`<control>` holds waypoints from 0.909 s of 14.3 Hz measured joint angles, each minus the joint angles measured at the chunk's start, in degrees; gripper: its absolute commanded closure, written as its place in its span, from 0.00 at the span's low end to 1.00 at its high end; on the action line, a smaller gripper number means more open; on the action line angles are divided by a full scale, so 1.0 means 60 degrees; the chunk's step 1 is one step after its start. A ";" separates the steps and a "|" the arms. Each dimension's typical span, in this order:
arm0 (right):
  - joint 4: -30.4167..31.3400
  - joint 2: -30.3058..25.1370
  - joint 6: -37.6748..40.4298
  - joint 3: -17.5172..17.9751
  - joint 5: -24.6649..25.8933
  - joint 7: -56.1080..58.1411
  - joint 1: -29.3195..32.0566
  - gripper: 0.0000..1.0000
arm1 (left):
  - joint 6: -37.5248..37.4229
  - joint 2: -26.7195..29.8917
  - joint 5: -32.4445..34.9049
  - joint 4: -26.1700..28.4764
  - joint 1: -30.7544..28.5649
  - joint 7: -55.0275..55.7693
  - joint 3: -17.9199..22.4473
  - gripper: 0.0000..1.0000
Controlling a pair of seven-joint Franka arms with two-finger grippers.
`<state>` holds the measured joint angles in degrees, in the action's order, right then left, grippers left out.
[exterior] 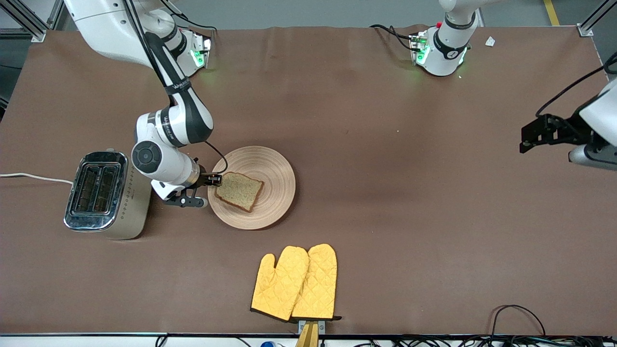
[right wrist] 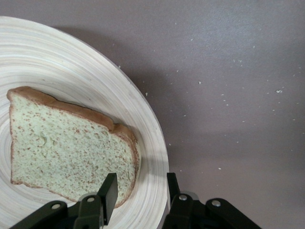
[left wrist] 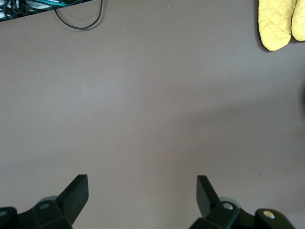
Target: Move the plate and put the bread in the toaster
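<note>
Right wrist view shows the bread (right wrist: 66,148) flat on the plate (right wrist: 86,71), with the right gripper (right wrist: 138,191) narrowly open, one finger over the crust corner and one over the rim, gripping nothing. Closing here could pinch the rim too, or tear the soft corner. The slice's domed end points toward the toaster (exterior: 103,195) beside the plate. The left gripper (left wrist: 142,193) waits wide open above bare bench (exterior: 409,217).
</note>
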<state>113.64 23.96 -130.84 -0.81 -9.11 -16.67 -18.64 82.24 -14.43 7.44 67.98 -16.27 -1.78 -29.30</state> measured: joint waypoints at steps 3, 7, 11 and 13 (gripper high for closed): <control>0.0000 0.0120 -0.0192 0.0001 -0.0053 -0.0015 -0.0095 0.52 | 0.0521 0.0752 -0.0295 0.0980 -0.0153 0.0241 0.0000 0.00; -0.0002 0.0258 -0.0378 0.0001 -0.0342 -0.0079 -0.0238 0.53 | 0.1097 0.1416 -0.0896 0.2178 -0.0740 0.0161 0.0009 0.00; -0.0003 0.0351 -0.0454 -0.0004 -0.0352 -0.0106 -0.0240 0.53 | 0.1098 0.1873 -0.0939 0.2488 -0.0222 0.0192 0.0434 0.00; -0.0003 0.0411 -0.0506 -0.0011 -0.0353 -0.0110 -0.0240 0.57 | 0.1098 0.2190 -0.0961 0.2782 0.0994 0.0243 0.1658 0.00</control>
<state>113.62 26.43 -133.88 -0.88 -11.23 -17.33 -20.08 88.83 -1.28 1.68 84.67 -10.31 -0.32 -19.35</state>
